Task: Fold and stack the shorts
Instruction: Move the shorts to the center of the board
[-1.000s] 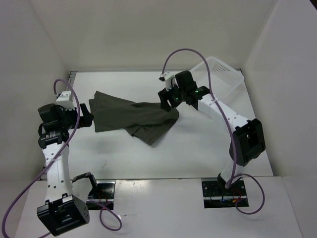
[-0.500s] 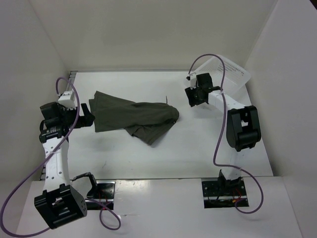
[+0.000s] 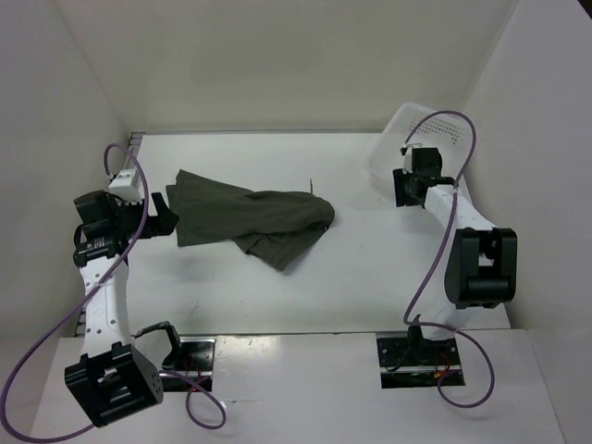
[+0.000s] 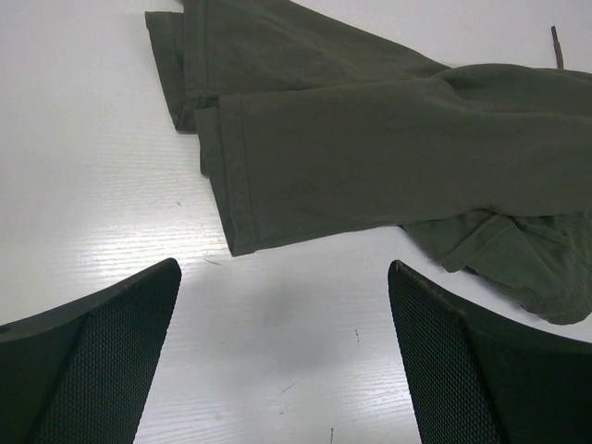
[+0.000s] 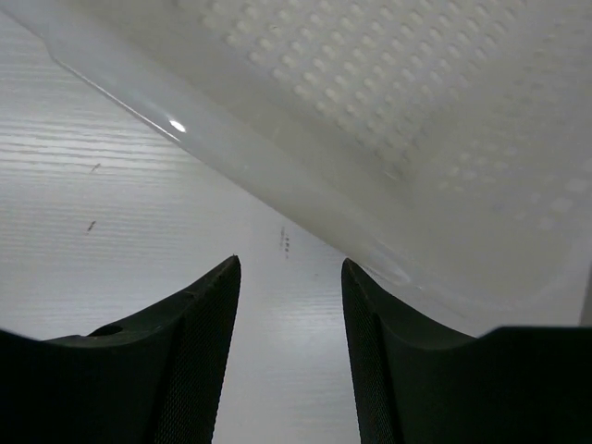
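Note:
The dark olive-green shorts [image 3: 250,218] lie crumpled on the white table [image 3: 370,268], left of centre, both legs spread flat to the left and the rest bunched at the right. In the left wrist view the shorts [image 4: 370,139] fill the top, hem edge toward me. My left gripper [image 3: 169,211] [image 4: 282,351] is open and empty, just left of the shorts' left edge above bare table. My right gripper [image 3: 400,190] [image 5: 289,351] is open and empty at the far right, beside the basket, well away from the shorts.
A white perforated plastic basket [image 3: 421,129] stands tilted at the back right corner; its wall [image 5: 388,120] fills the right wrist view just beyond my fingers. White walls enclose the table on three sides.
My right arm has let go of the shorts' right end and swung back right to the basket. The shorts lie still. The left arm has barely moved.

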You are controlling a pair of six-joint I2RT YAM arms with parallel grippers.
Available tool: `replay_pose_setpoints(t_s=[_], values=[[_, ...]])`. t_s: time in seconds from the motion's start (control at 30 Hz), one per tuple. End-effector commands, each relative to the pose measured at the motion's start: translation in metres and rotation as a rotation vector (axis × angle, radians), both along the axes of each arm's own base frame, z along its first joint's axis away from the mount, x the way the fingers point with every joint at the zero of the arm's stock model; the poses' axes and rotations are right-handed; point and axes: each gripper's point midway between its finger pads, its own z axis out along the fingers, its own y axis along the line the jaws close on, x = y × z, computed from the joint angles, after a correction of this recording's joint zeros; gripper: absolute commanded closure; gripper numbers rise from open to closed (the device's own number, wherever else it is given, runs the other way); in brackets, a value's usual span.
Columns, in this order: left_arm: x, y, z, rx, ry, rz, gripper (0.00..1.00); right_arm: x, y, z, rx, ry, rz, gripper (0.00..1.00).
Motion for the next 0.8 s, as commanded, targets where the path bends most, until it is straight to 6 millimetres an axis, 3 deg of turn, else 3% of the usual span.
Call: replay_pose_setpoints(t_s=[0.0, 0.1, 0.2, 0.23, 0.37, 0.43, 0.53, 0.57, 0.67, 0.77], values=[[0.003, -0.002, -0.003, -0.011, -0.017, -0.023, 0.01, -0.001, -0.023, 0.051, -0.072, -0.154, -0.079, 0.47], [0.001, -0.005, -0.012, -0.024, -0.004, -0.032, 0.01, -0.013, -0.002, 0.054, -0.041, -0.154, 0.001, 0.47], [0.000, -0.007, -0.015, -0.029, -0.005, -0.039, 0.01, -0.028, 0.054, 0.064, -0.039, -0.170, 0.184, 0.44], [0.000, -0.007, -0.015, -0.029, -0.005, -0.039, 0.01, -0.036, 0.093, 0.072, -0.030, -0.187, 0.298, 0.43], [-0.002, -0.002, -0.034, -0.012, 0.077, 0.002, 0.01, -0.050, 0.170, 0.092, 0.114, -0.202, 0.498, 0.38], [-0.003, 0.008, -0.046, 0.043, 0.132, 0.057, 0.01, -0.050, 0.183, 0.087, 0.148, -0.171, 0.532, 0.34], [-0.007, 0.021, -0.072, 0.141, 0.207, 0.137, 0.01, -0.048, 0.206, 0.060, 0.094, -0.124, 0.653, 0.22], [-0.006, 0.023, -0.078, 0.161, 0.216, 0.150, 0.01, -0.045, 0.213, 0.043, 0.035, -0.102, 0.710, 0.20], [0.003, 0.027, -0.092, 0.201, 0.248, 0.163, 0.01, -0.038, 0.222, 0.017, -0.042, -0.068, 0.785, 0.13], [0.014, 0.029, -0.109, 0.211, 0.278, 0.162, 0.01, -0.027, 0.227, 0.003, -0.061, -0.055, 0.805, 0.12]])
